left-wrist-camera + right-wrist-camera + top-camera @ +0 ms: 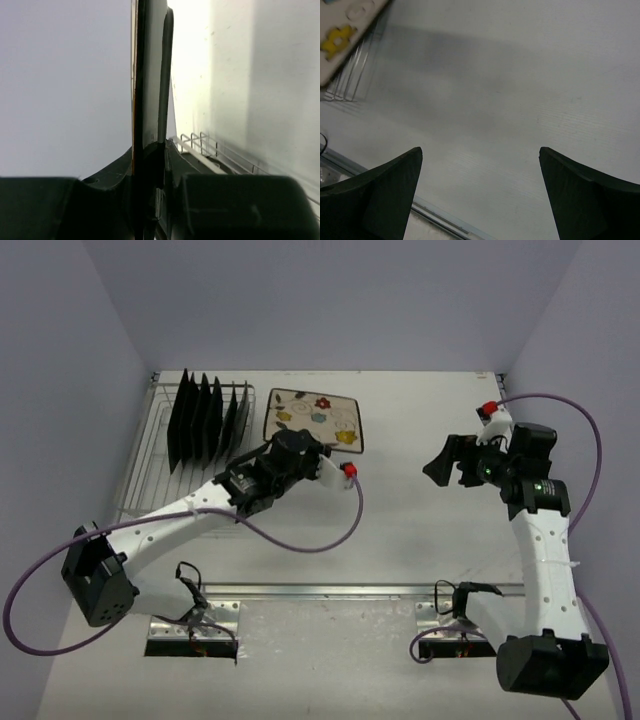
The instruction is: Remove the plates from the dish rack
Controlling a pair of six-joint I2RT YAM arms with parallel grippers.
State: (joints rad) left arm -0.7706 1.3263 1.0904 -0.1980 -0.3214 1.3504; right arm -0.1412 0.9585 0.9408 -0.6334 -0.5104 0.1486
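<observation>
Left hand [303,446] pinches plate [315,418] edge, apparently; right hand [480,167] spread.

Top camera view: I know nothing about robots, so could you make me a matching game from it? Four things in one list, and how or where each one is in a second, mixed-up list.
Things
1. silver wire dish rack
2. black plates
3. cream square plate with a colourful pattern
4. right end effector

Places or states
A. open, holding nothing
B. standing on edge in a row inside the rack
C. clamped in the shut left end effector
D. at the far left of the white table

Pairs: 1-D, 2-B, 3-C, 4-A
</observation>
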